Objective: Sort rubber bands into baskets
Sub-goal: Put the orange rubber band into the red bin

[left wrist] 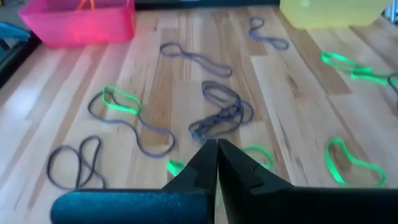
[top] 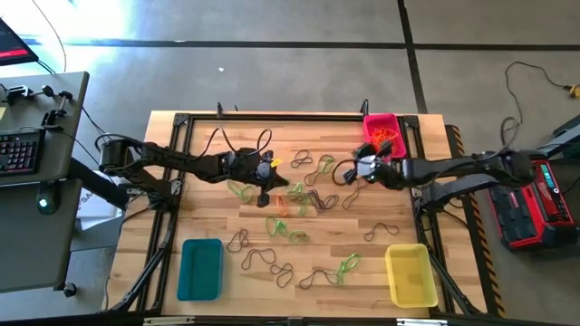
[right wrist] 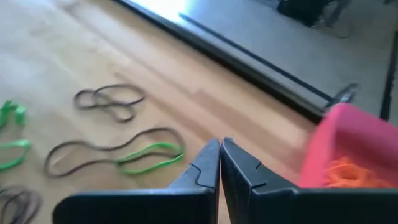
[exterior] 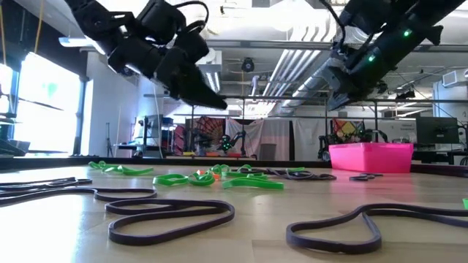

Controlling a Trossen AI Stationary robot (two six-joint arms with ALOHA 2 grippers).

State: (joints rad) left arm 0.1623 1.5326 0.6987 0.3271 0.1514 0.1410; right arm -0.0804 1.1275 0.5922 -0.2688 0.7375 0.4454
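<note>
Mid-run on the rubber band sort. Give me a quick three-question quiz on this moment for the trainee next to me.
1. True or false: both the left gripper and the right gripper are shut with nothing between the fingers.
2. Which basket already holds orange rubber bands? A) teal basket B) pink basket C) yellow basket
3. Fill in: in the high view, the right gripper hangs just beside the ____ basket.

Key
1. True: both wrist views show the fingers pressed together and empty.
2. B: orange loops lie inside the pink one; the teal and yellow look empty.
3. Pink.
</note>
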